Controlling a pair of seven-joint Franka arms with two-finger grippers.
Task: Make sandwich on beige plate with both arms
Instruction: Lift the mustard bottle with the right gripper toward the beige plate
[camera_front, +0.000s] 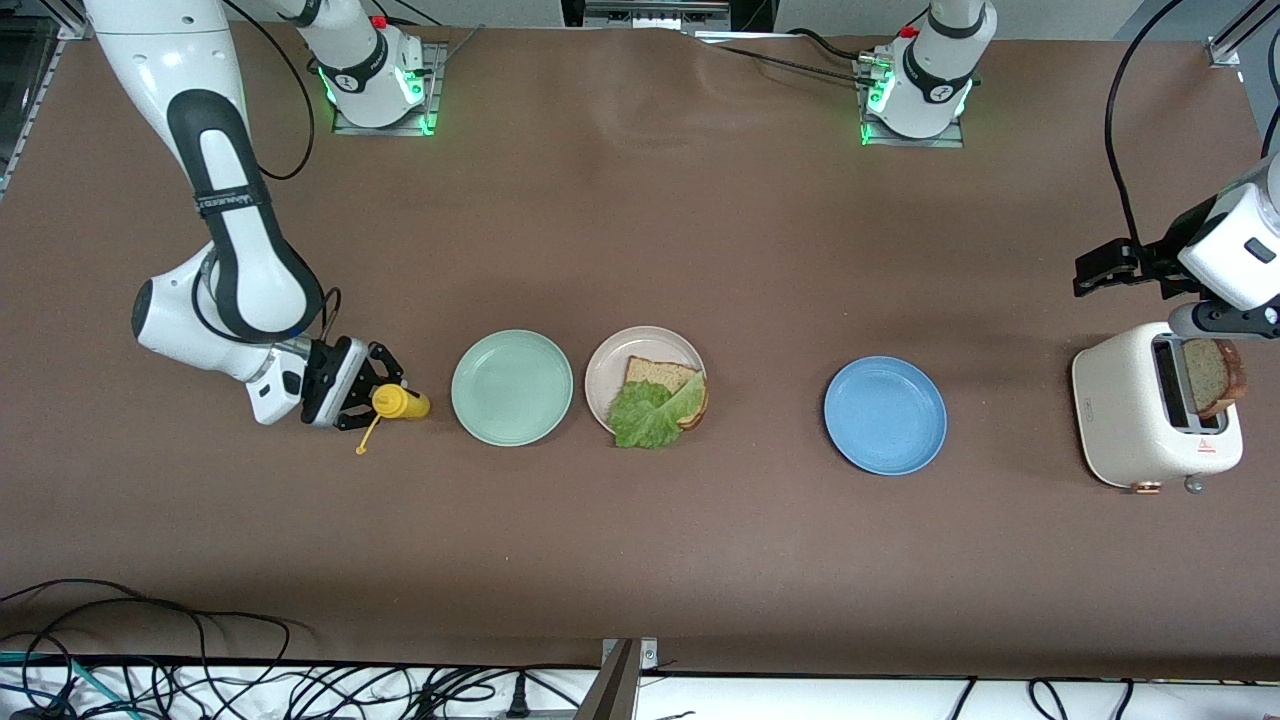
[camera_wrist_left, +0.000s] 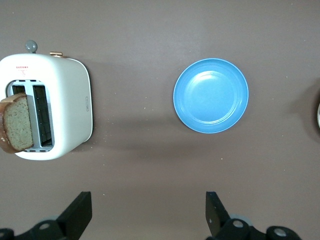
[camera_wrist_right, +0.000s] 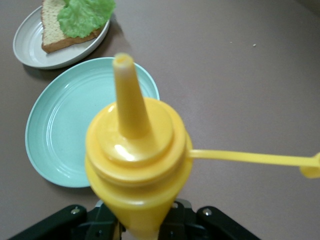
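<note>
The beige plate (camera_front: 610, 372) holds one brown toast slice (camera_front: 660, 374) with a green lettuce leaf (camera_front: 648, 414) on it; the leaf overhangs the rim nearest the front camera. They also show in the right wrist view: plate (camera_wrist_right: 30, 47), toast (camera_wrist_right: 51, 27), lettuce (camera_wrist_right: 82, 15). A second toast slice (camera_front: 1216, 376) stands up out of the white toaster (camera_front: 1125, 415). My left gripper (camera_front: 1104, 270) is open and empty, high over the table beside the toaster; its fingers (camera_wrist_left: 79, 212) are wide apart. My right gripper (camera_front: 362, 396) is shut on a yellow squeeze bottle (camera_front: 400, 402), low beside the mint-green plate.
The mint-green plate (camera_front: 512, 387) lies between the bottle and the beige plate. A blue plate (camera_front: 885, 415) lies between the beige plate and the toaster. The bottle's nozzle (camera_wrist_right: 127, 97) points up, its cap (camera_front: 362, 448) hanging loose on a strap.
</note>
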